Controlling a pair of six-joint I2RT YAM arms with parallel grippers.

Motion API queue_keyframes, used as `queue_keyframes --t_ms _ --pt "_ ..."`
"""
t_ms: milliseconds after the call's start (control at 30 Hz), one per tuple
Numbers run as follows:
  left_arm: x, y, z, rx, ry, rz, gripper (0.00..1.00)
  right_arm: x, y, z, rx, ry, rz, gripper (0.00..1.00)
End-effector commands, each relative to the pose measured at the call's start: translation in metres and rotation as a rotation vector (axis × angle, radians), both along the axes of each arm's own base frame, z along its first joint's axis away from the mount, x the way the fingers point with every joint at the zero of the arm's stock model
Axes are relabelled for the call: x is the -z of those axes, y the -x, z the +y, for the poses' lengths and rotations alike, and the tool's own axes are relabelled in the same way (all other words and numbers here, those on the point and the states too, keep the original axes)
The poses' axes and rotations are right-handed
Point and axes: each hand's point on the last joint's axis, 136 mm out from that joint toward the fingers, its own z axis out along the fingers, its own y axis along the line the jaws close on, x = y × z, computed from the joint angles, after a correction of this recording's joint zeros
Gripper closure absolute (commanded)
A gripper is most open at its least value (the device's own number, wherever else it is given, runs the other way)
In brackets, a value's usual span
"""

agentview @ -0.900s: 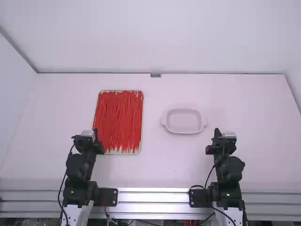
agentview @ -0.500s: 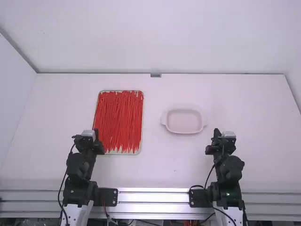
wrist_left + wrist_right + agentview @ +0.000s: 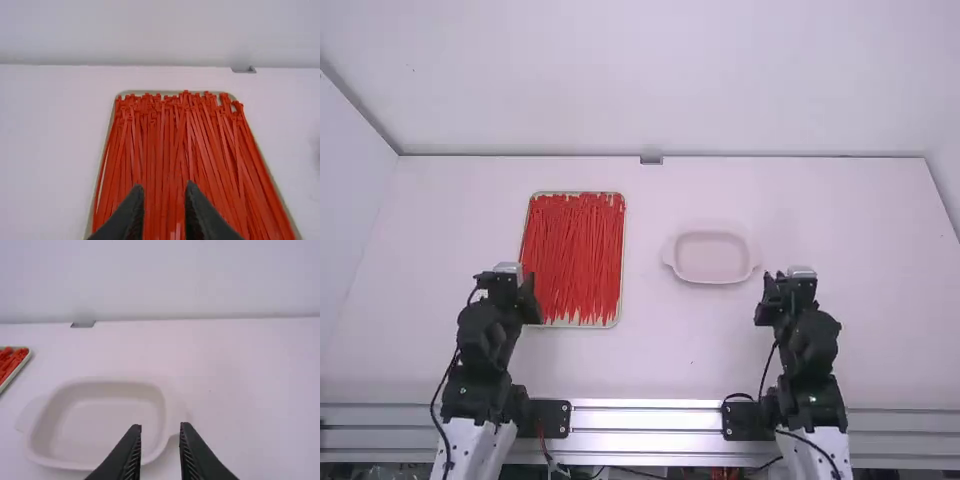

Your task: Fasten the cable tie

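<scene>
Lying in a tray (image 3: 574,325), red cable ties (image 3: 572,258) are shown; the left gripper (image 3: 164,194) is held over the tray's near edge, the right gripper (image 3: 160,434) right of the tray, by a dish (image 3: 710,256); both jaws are spread, empty.

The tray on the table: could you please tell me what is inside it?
The tray holds a dense layer of red cable ties lying lengthwise. They cover its floor, so anything beneath cannot be seen.
</scene>
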Motion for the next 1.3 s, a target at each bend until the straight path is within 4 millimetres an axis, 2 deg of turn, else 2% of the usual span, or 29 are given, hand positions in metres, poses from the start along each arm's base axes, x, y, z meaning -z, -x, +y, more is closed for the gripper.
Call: queue_keyframes --t_ms 0,533,867,1267 --pt "-0.014 -0.005 -0.003 0.007 0.035 0.016 0.73 -0.017 -0.005 0.007 -0.025 -0.021 0.009 0.73" --pt "-0.016 -0.04 -0.021 0.092 0.11 0.315 0.42 -0.022 -0.033 0.044 -0.148 -0.046 0.251 0.42" --pt "-0.024 -0.069 -0.027 0.117 0.15 0.519 0.23 -0.015 -0.044 0.069 -0.169 -0.117 0.501 0.23" --pt "-0.016 -0.105 -0.028 0.129 0.154 0.625 0.07 -0.002 -0.058 0.089 -0.192 -0.123 0.666 0.07"
